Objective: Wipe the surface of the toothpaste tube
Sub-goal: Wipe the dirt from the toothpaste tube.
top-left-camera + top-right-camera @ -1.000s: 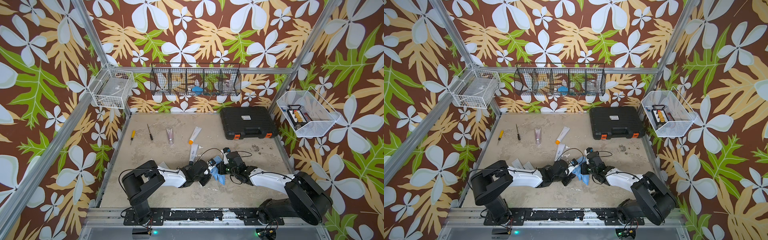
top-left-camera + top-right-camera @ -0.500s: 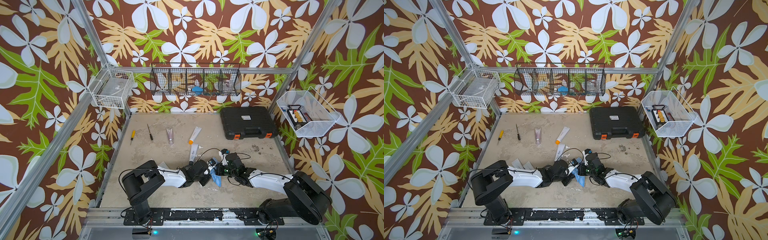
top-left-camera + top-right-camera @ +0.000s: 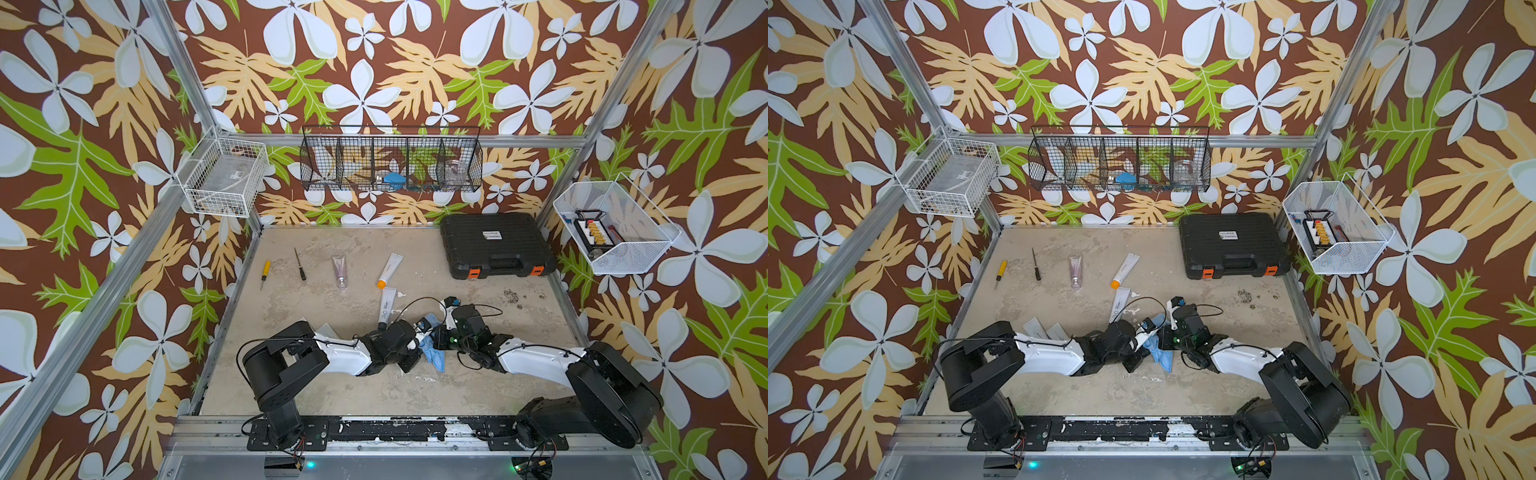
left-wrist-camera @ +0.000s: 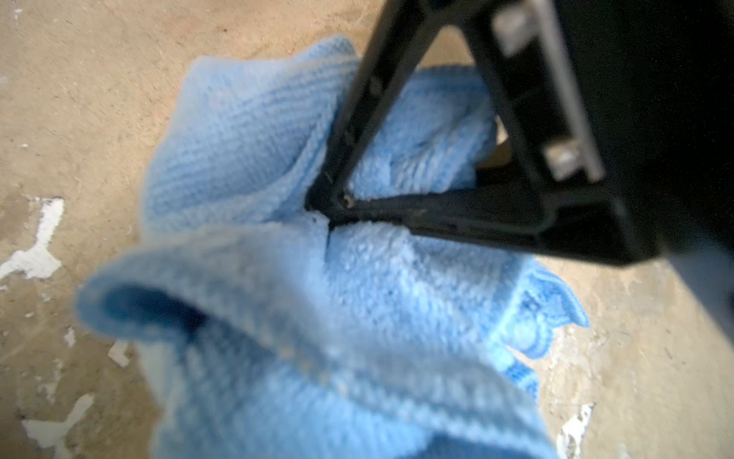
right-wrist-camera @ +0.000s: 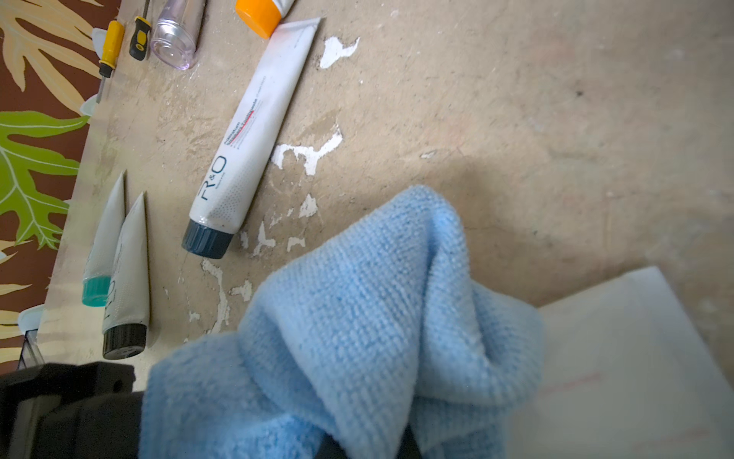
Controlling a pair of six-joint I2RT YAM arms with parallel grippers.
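Right wrist view: the R&O toothpaste tube lies flat on the table, capped, clear of the blue microfibre cloth. Right gripper is pinched tight on the cloth. Left gripper is closed, its tips hidden by cloth; what it grips, we cannot tell. We judge the cloth secured, that tube untouched, and wiping under way.

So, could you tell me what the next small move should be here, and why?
Probably a short wiping stroke: the right gripper is shut on the blue cloth, which is bunched beside a blurred white surface, seemingly the tube, so dragging the cloth along it seems next.
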